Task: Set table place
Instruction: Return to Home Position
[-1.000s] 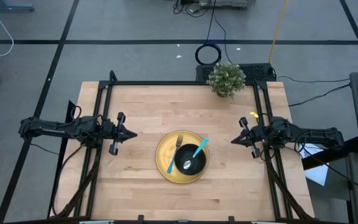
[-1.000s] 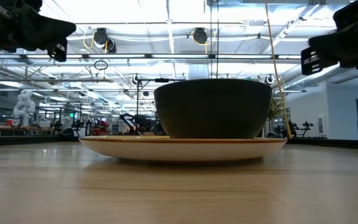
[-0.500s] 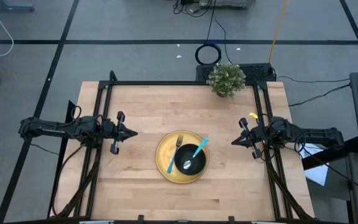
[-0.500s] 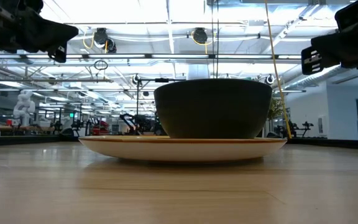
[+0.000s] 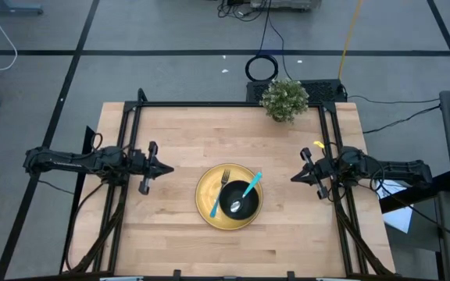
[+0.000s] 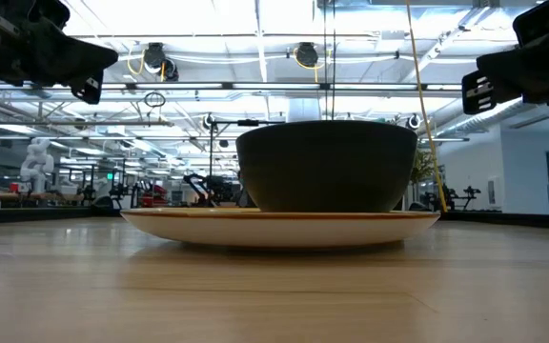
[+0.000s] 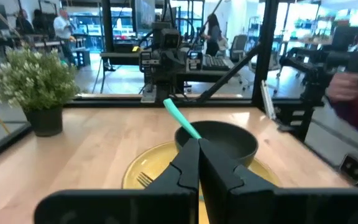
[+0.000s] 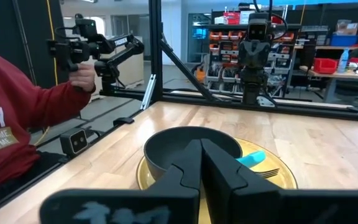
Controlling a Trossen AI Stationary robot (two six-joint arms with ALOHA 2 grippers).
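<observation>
A round yellow plate point(image 5: 208, 211) lies flat on the wooden table point(image 5: 186, 133), near its middle. A black bowl point(image 5: 239, 199) stands on the plate, with a teal-handled spoon point(image 5: 254, 182) leaning in it and a fork point(image 5: 219, 190) with a teal handle lying on the plate beside it. My left gripper point(image 5: 168, 167) is shut and empty, left of the plate and above the table. My right gripper point(image 5: 293, 176) is shut and empty, right of the plate. In the low view the bowl point(image 6: 327, 164) and plate point(image 6: 279, 225) fill the middle.
A small potted plant point(image 5: 284, 99) stands at the table's far edge. Black rails point(image 5: 131, 117) run along the table's sides. A person in a red sleeve point(image 8: 11, 124) stands beyond the table's near side. Bare wood lies all around the plate.
</observation>
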